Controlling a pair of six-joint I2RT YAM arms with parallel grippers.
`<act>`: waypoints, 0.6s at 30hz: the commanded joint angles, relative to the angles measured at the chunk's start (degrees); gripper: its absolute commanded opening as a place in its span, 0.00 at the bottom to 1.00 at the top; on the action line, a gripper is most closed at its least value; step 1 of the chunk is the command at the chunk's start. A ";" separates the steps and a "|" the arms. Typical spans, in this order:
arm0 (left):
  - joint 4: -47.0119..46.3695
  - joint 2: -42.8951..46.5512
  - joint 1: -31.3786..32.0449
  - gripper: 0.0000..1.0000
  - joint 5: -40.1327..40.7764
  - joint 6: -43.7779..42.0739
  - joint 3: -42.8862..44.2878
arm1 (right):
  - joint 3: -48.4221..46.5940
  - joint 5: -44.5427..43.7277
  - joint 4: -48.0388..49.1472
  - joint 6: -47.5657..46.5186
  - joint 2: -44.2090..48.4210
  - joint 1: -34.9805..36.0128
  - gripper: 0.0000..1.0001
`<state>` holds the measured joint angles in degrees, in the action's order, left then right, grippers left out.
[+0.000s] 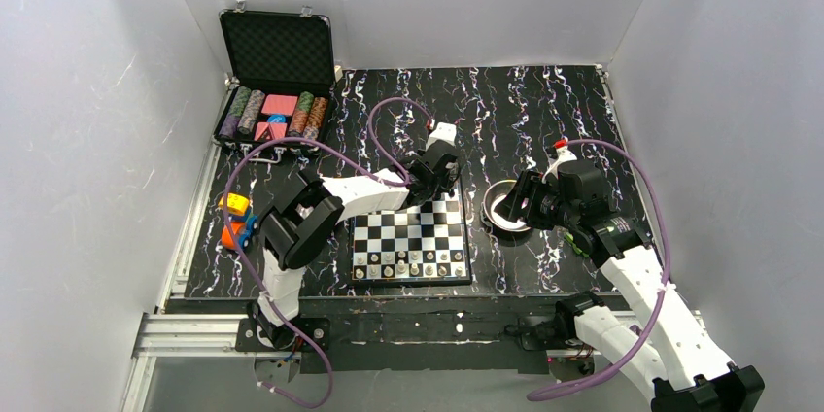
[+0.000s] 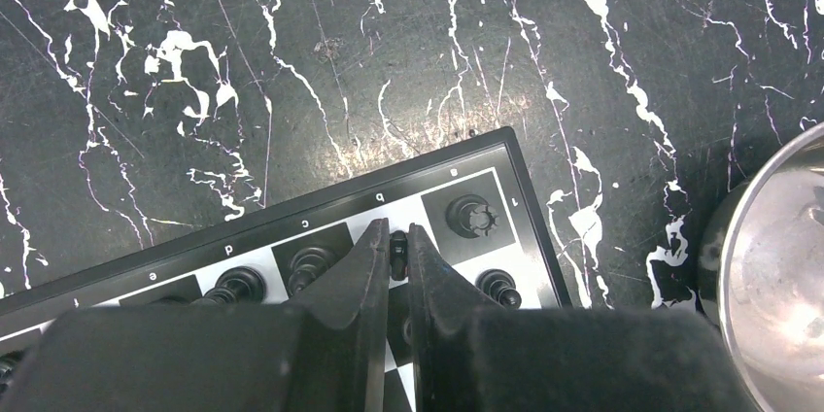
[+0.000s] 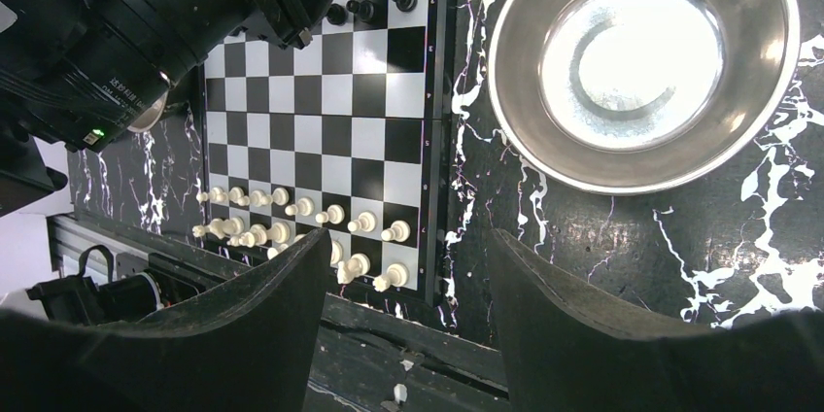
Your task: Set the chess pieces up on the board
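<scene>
The checkered board (image 1: pixel 409 239) lies at the table's near middle. Pale pieces (image 1: pixel 408 262) stand in its two near rows, also in the right wrist view (image 3: pixel 301 223). Several black pieces stand along the far edge in the left wrist view, among them a rook (image 2: pixel 471 215) on the corner square. My left gripper (image 2: pixel 396 252) is shut on a small black piece (image 2: pixel 397 247) over the white square beside that rook. My right gripper (image 3: pixel 408 266) is open and empty, held up at the bowl's right side.
A steel bowl (image 1: pixel 507 206) sits just right of the board; its inside looks empty (image 3: pixel 632 52). An open black case (image 1: pixel 277 91) with poker chips stands at the back left. Small orange, yellow and blue toys (image 1: pixel 235 221) lie at the left edge.
</scene>
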<state>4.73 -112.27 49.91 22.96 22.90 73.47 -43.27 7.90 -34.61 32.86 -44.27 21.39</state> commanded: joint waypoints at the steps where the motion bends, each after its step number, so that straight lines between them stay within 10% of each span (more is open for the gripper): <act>1: 0.09 -0.68 0.09 0.07 1.38 -0.81 1.98 | 0.20 0.68 0.47 -0.38 0.93 -0.37 0.68; 18: 0.59 0.04 0.03 0.23 1.38 -1.27 1.74 | 0.86 1.34 0.66 -0.07 1.35 -0.37 0.68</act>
<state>4.99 -112.99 49.91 23.35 22.09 74.00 -43.16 8.32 -34.61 32.86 -44.14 21.34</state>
